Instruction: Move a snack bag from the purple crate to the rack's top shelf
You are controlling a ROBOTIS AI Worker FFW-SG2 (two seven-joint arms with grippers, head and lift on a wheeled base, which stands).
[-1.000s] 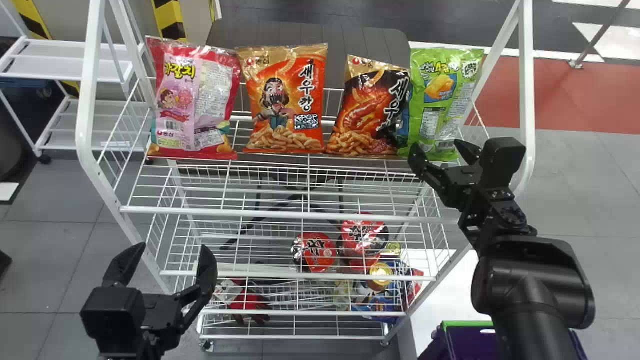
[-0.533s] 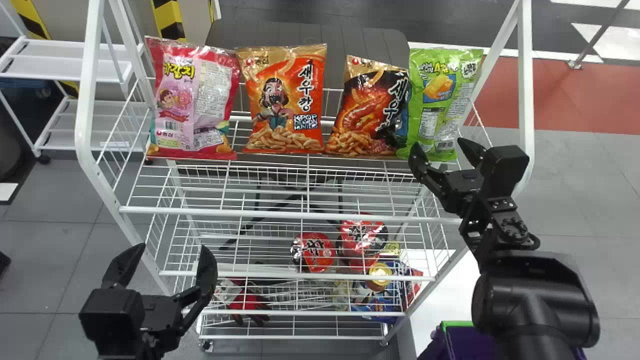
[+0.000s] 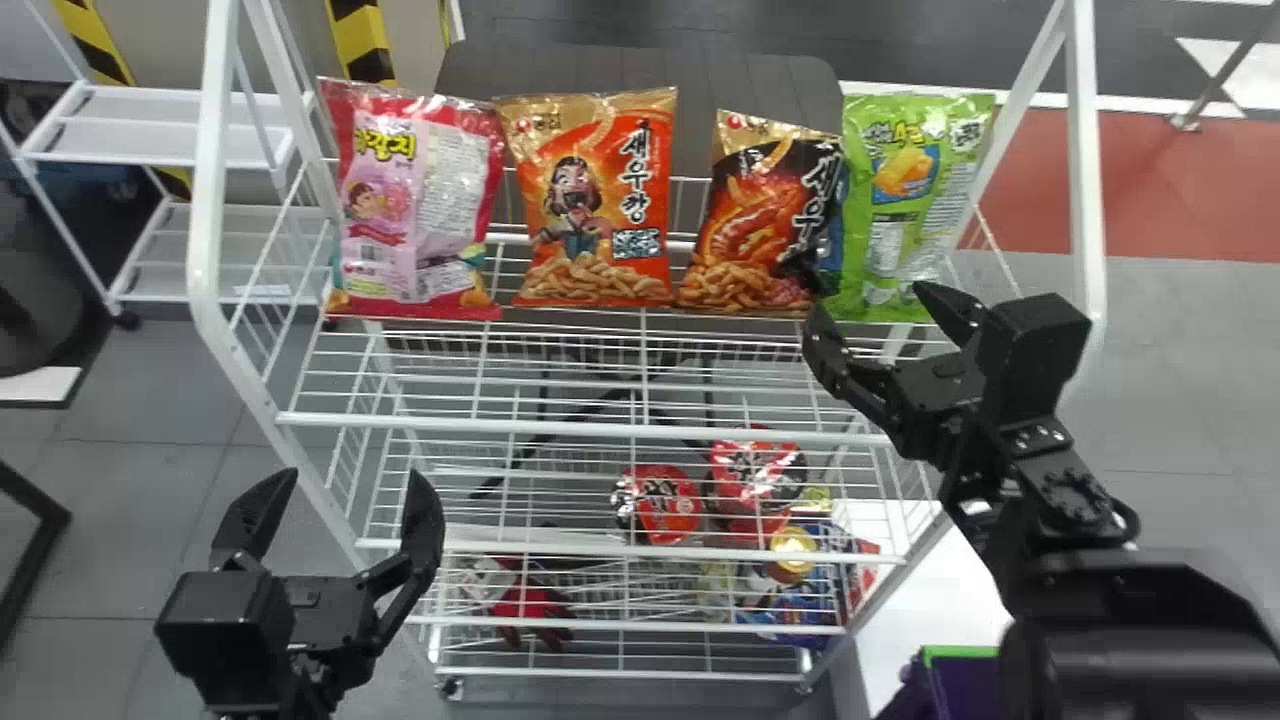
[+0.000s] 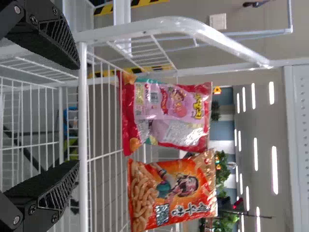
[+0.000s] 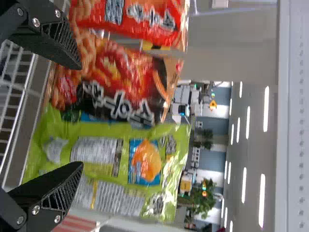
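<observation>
In the head view, the green snack bag (image 3: 905, 190) stands at two o'clock on the rack's top shelf (image 3: 600, 430). The right tool (image 3: 867, 298), spread, is near it; the left tool (image 3: 352, 474), spread, is at eight. Grey floor (image 3: 150, 500). Purple crate (image 3: 965, 690) cut off around five.

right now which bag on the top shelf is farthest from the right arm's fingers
The pink-and-red bag, at the row's left end; the orange bag, black-and-red bag and green bag all stand nearer the right fingers.
</observation>
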